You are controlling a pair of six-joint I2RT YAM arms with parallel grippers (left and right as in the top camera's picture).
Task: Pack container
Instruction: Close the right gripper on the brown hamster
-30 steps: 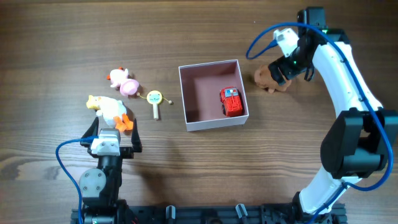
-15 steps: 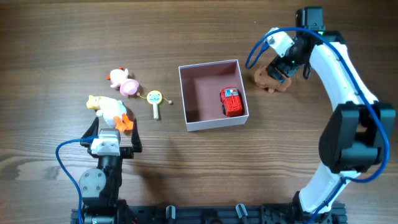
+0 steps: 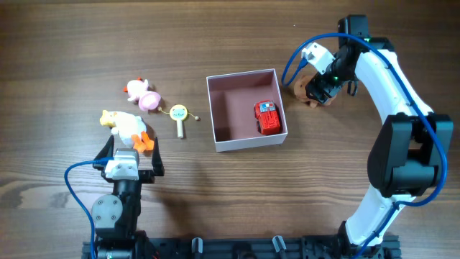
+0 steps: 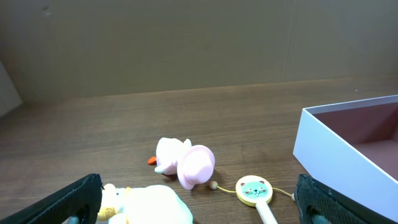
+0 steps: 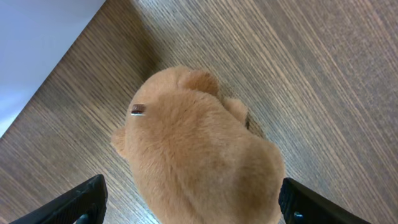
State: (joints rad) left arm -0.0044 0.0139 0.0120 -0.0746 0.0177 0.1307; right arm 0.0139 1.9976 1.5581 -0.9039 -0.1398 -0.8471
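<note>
The container [image 3: 244, 139] is a square white box with a dusty pink inside, mid-table; a red toy car [image 3: 267, 117] lies in its right half. Its wall shows in the left wrist view [image 4: 336, 155] and the right wrist view [image 5: 37, 43]. My right gripper [image 3: 318, 92] is open, directly over a brown plush animal [image 3: 300, 88] right of the box; the plush [image 5: 199, 162] lies between the fingers. My left gripper [image 3: 132, 157] is open and empty, just below a white and yellow duck [image 3: 128, 128].
Left of the box lie a pink duck toy [image 3: 142, 94], also in the left wrist view [image 4: 184, 163], and a small yellow cat-face rattle drum [image 3: 179, 116], also in the left wrist view [image 4: 254, 190]. Blue cables loop off both arms.
My right gripper has moved left and down over the brown plush, now covering most of it. The left arm and all toys have stayed put.
</note>
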